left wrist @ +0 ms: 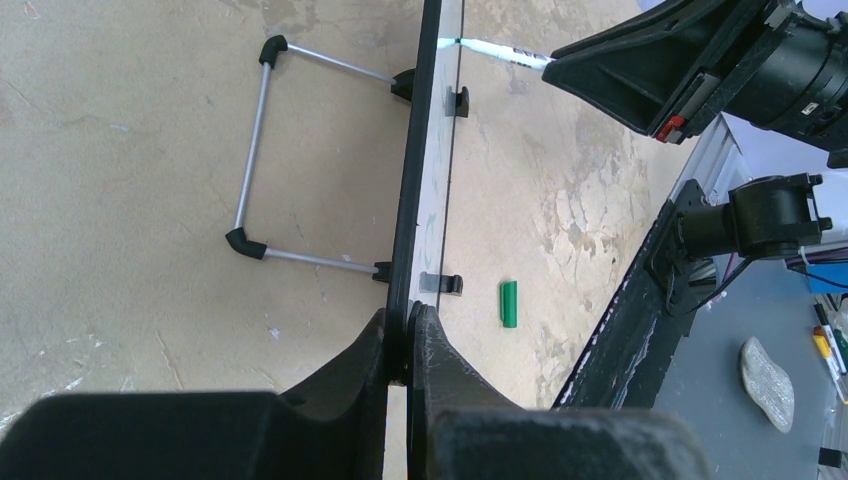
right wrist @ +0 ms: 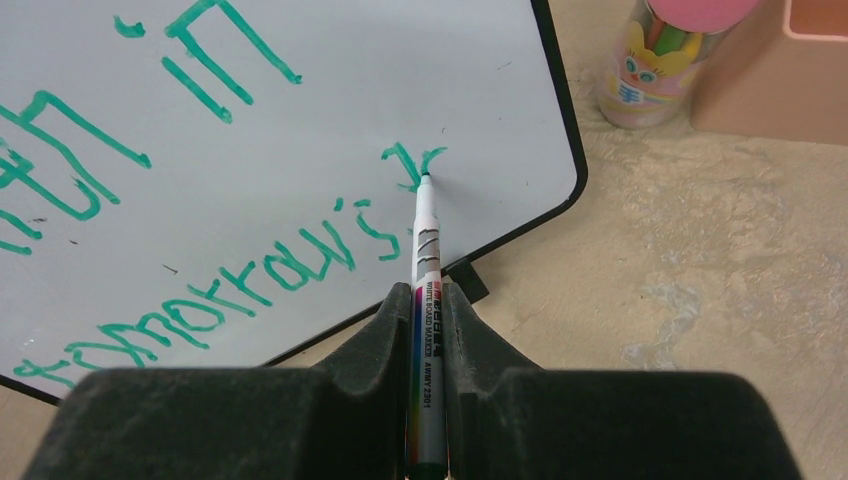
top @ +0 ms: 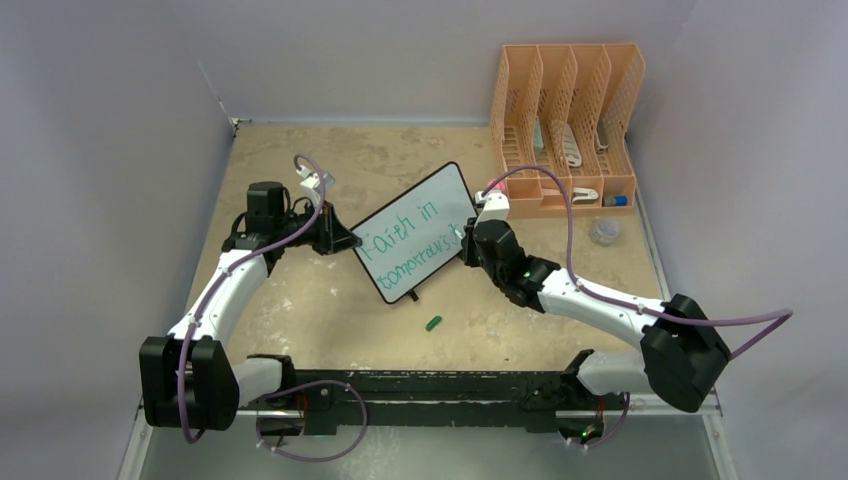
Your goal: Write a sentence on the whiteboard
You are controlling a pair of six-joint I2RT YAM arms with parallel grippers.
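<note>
We log the whiteboard (right wrist: 330,110) face as smooth, glossy white, framed in black plastic. Its stand (left wrist: 252,150) reads as thin bare metal rod with black plastic elbows. Under it, the counter (left wrist: 120,130) is matt, mottled beige, scuffed, stone-like. We note the left tool (left wrist: 400,322) and right tool (right wrist: 428,300) as matt black plastic, faintly grainy, and the marker (right wrist: 427,230) barrel as glossy printed plastic.

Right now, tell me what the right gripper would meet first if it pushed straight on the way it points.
The whiteboard. The right gripper is shut on a marker whose tip seems to touch the board's face beside the green lettering. Exact depth is unclear.
</note>
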